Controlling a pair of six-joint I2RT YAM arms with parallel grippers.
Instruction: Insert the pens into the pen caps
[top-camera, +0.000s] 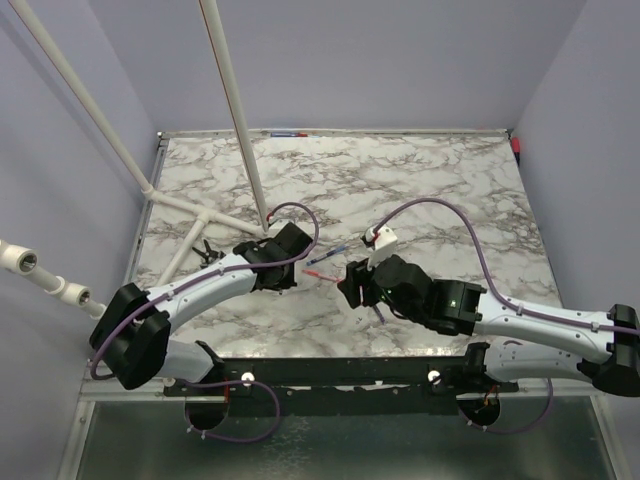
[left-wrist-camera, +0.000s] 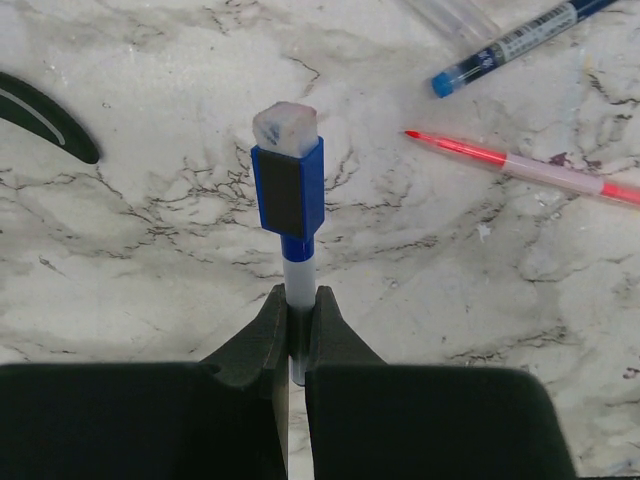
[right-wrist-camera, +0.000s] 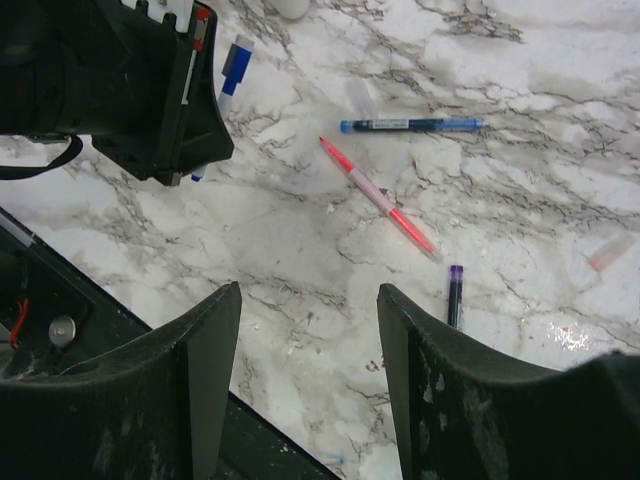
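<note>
Left claw (top-camera: 292, 262) and right claw (top-camera: 352, 286) nose to nose over a marble table (top-camera: 400, 160), red pen (top-camera: 318, 274) flat between them, blue pen (top-camera: 338, 251) just beyond. Left wrist: jaws pinched tight on a blue-capped white marker (left-wrist-camera: 288, 190). Right wrist: fingers (right-wrist-camera: 210, 350) spread wide, nothing held; dark pen (right-wrist-camera: 455, 295) lying nearby; possibly a clear cap (right-wrist-camera: 610, 250) at frame's edge.

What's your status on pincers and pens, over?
Left pincer shut on blue-capped pen. Right pincer open, empty, above the marble table. Red pen and blue pen lie loose, apart. Nothing over them.
</note>
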